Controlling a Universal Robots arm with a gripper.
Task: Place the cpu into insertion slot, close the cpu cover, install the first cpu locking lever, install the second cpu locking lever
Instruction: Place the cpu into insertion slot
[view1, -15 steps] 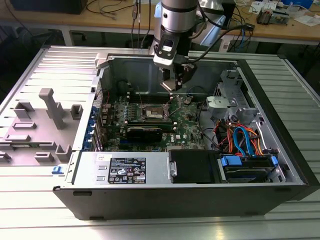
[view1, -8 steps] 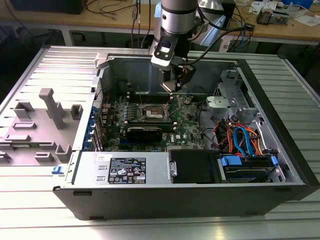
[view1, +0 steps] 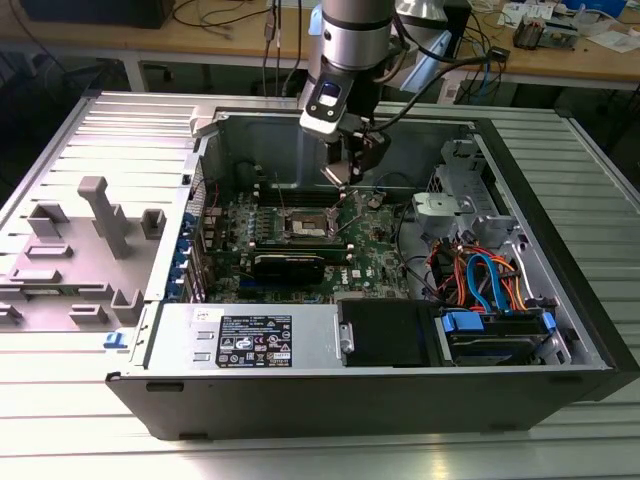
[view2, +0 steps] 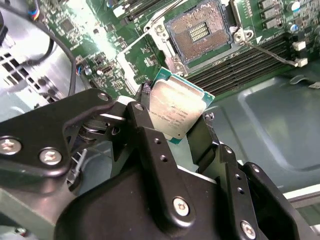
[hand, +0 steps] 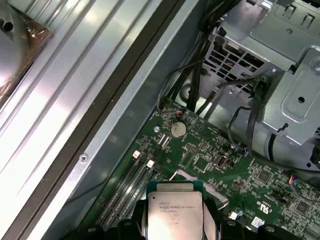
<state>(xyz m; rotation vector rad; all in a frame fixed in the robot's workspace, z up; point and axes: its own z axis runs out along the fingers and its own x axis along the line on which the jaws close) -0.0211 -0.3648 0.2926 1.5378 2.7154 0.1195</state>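
My gripper (view1: 346, 178) hangs inside the open computer case, shut on the cpu (view2: 175, 107), a small square chip with a silvery top and green edge. The cpu (hand: 175, 210) is pinched by two opposite edges between the black fingers (view2: 141, 116) and hangs clear above the green motherboard. The insertion slot (view2: 200, 32) lies uncovered, its contact field showing inside a silvery rim. In the exterior view the insertion slot (view1: 307, 226) lies below the gripper, toward the exterior view's left. A thin wire locking lever (view2: 272, 54) stands swung out beside the socket. I cannot make out the cpu cover clearly.
Long black memory slots (view2: 240, 65) run beside the socket. A metal drive cage (hand: 280, 75) and blue and orange cables (view1: 485, 280) fill the case's right side. A black box (view1: 385, 330) sits at the front wall. Grey fixture blocks (view1: 105, 215) stand outside on the left.
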